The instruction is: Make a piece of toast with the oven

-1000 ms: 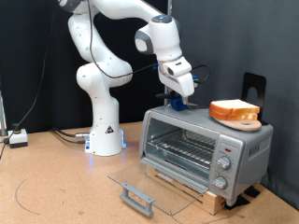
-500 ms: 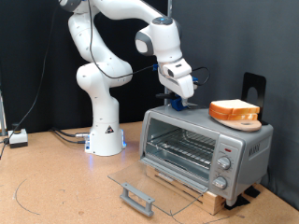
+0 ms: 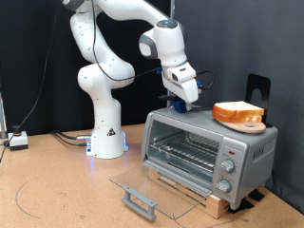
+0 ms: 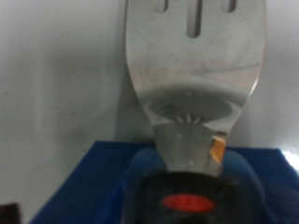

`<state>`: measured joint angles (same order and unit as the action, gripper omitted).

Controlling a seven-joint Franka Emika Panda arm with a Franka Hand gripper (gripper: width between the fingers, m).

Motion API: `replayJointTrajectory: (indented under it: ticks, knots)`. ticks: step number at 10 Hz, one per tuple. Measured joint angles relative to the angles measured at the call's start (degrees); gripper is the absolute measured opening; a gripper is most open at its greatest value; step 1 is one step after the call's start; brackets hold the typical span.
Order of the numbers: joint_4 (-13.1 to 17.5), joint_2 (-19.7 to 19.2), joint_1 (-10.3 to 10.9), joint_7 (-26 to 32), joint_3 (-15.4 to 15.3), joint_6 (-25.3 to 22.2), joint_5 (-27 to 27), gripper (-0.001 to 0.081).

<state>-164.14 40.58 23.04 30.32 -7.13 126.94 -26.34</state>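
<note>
The oven (image 3: 249, 152) stands at the exterior view's right. Its glass door (image 3: 142, 185) lies folded down flat, and the wire rack (image 3: 185, 152) inside is bare. Two slices of toast (image 3: 237, 110) lie stacked on a round wooden board (image 3: 244, 124) on the oven's roof, at the right end. My gripper (image 3: 182, 103) is low over the roof's left end, by something blue. In the wrist view a metal spatula blade (image 4: 196, 65) points away from the hand, with a black handle and a blue part under it. My fingers do not show there.
The door's grey bar handle (image 3: 140, 201) juts toward the table's front. The oven rests on a wooden block (image 3: 204, 198). A black stand (image 3: 258, 90) rises behind the oven. The arm's white base (image 3: 106, 133) is at the left, with cables along the table.
</note>
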Motion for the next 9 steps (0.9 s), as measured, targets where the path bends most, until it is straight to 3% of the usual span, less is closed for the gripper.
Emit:
replayJointTrajectory:
  ticks: [1,2,3,4,7,9]
  knots:
    - [0.0,-0.2,0.0,0.0,0.0,0.1,-0.1,0.0712]
    - [0.0,-0.2,0.0,0.0,0.0,0.2,-0.1,0.0512]
    - [0.0,-0.3,0.0,0.0,0.0,0.2,-0.1,0.0512]
    - [0.0,-0.3,0.0,0.0,0.0,0.2,-0.3,0.0403]
    - [0.2,0.3,0.0,1.3,0.4,0.2,-1.8,0.0403]
    - [0.7,3.1,0.0,2.5,1.4,-0.8,-3.3,0.0403]
